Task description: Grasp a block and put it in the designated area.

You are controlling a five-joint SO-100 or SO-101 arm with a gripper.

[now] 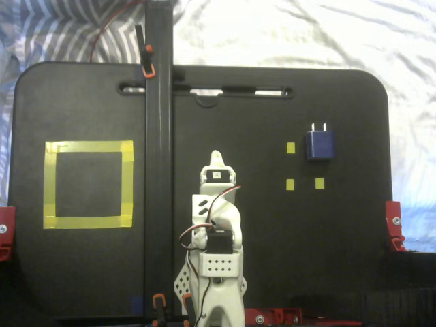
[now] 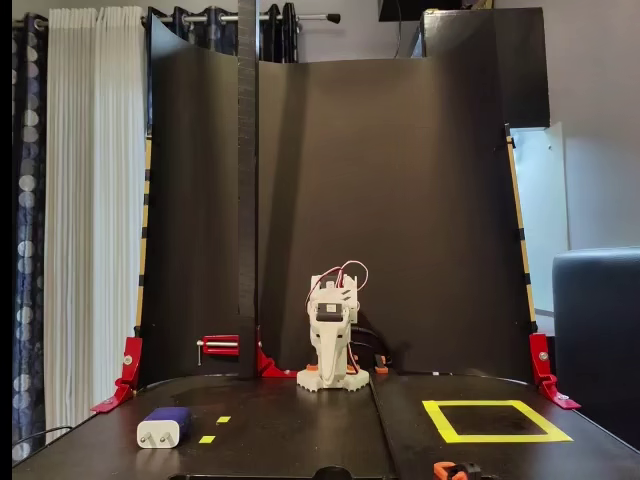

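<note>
The block (image 1: 319, 144) lies flat on the board, well right of the claw (image 1: 216, 158) from above, prongs pointing away from the arm. The taped square (image 1: 88, 184) sits well left. No readable writing anywhere. Front camera shows curtains (image 2: 75, 200); can't tell whether the claw's open.

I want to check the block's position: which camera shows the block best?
The fixed view from above: the block shows whole, prongs pointing away from the arm, beside small yellow squares. The low front fixed view shows its white pronged end face and part of its blue body.
</note>
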